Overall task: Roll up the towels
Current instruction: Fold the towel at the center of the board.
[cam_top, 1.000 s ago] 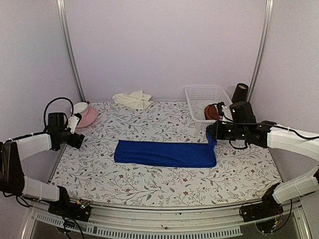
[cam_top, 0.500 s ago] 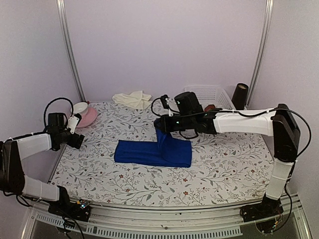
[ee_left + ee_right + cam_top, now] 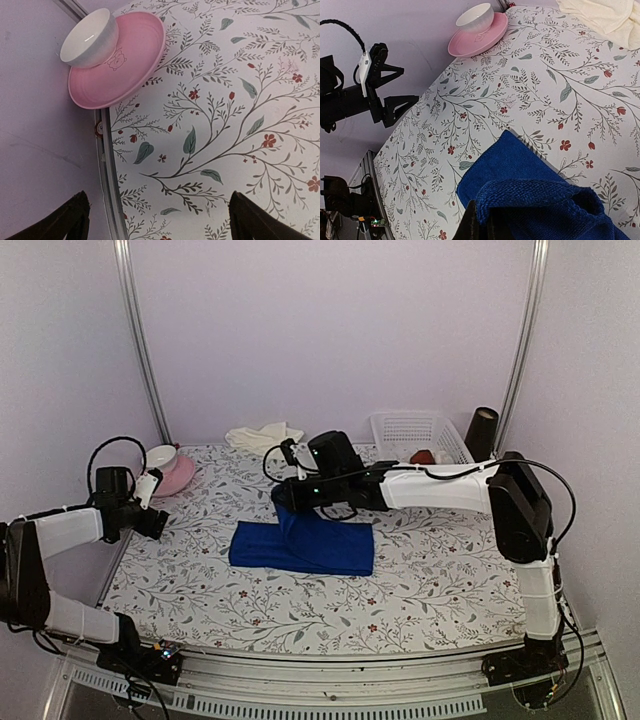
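Right gripper (image 3: pixel 285 500) moved left | blue towel (image 3: pixel 330 552) edge pinched in it

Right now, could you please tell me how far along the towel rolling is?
Nothing looks rolled yet. In hand: the right gripper is shut on one end of the blue towel, holding it up over the flat part. Left: rolling it, then the cream towel, crumpled at the back edge. The left gripper hangs open near the pink plate.
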Robot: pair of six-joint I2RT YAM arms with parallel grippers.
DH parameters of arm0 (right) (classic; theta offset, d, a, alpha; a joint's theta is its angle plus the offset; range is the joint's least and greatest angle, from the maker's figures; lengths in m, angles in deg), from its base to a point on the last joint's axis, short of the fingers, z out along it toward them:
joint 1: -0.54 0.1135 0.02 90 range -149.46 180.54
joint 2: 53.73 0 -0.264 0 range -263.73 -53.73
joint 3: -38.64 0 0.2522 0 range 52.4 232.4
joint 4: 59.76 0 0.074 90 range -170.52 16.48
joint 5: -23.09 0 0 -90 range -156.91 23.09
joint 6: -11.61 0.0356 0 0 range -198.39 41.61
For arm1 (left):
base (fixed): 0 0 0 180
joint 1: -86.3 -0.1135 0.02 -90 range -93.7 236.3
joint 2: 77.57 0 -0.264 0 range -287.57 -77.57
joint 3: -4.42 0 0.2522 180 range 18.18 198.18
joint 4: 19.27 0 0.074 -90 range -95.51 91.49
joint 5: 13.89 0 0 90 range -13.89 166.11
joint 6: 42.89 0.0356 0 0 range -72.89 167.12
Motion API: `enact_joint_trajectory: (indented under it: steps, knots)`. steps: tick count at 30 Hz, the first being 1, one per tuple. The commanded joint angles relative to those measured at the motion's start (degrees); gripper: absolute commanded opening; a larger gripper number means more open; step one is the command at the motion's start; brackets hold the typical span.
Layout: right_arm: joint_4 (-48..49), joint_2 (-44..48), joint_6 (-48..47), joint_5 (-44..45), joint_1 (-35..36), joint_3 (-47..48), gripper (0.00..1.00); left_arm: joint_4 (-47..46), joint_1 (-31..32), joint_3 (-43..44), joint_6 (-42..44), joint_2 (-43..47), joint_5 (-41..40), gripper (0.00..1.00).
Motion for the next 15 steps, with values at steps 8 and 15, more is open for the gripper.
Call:
enact_joint_trajectory:
  steps: [8,15]
  knots:
    - [0.4,-7.6,-0.4,-2.3,1.7,5.6,0.03,-0.2,-0.6,0.2,0.1,-0.9,0.8,0.97]
    - [2.2,-10.3,0.2,-2.7,2.6,7.0,0.07,-0.3,-0.6,0.1,0.2,-1.1,0.9,0.97]
